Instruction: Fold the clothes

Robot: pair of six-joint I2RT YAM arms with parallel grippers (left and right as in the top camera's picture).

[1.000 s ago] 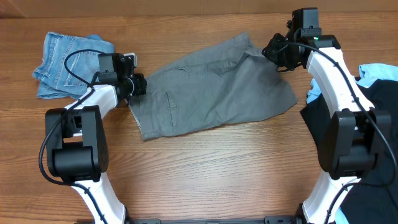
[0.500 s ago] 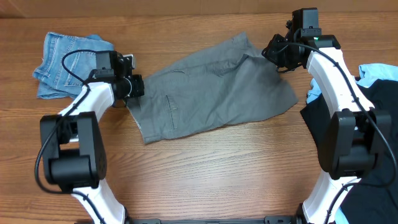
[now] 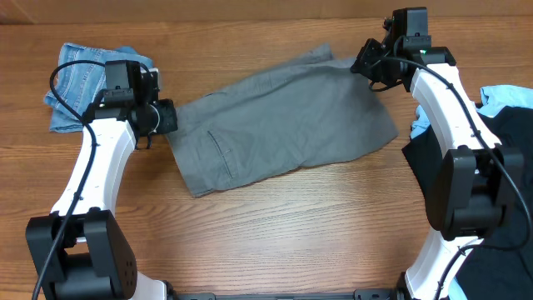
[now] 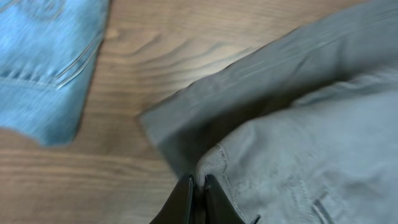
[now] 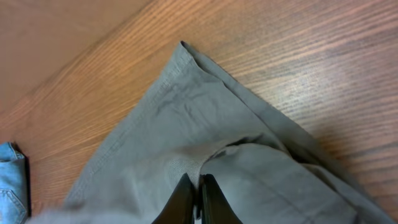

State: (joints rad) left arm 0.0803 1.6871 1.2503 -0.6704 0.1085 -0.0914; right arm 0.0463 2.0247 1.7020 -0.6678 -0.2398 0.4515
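Note:
Grey shorts [image 3: 283, 125] lie spread across the middle of the wooden table. My left gripper [image 3: 166, 117] is shut on their left end, pinching a fold of grey cloth [image 4: 261, 168] between its fingers [image 4: 198, 183]. My right gripper [image 3: 369, 62] is shut on the shorts' far right corner; in the right wrist view its fingers [image 5: 199, 186] pinch a fold of the grey cloth [image 5: 186, 118]. The cloth is stretched between the two grippers.
Folded blue jeans shorts [image 3: 83, 79] lie at the far left, also in the left wrist view [image 4: 43, 56]. A pile of black [image 3: 508, 175] and light blue [image 3: 508, 96] clothes sits at the right edge.
My left gripper has moved up, left and slightly to the front, pulling the shorts' left end with it. The shorts have flattened and stretched. The right gripper has shifted slightly back.

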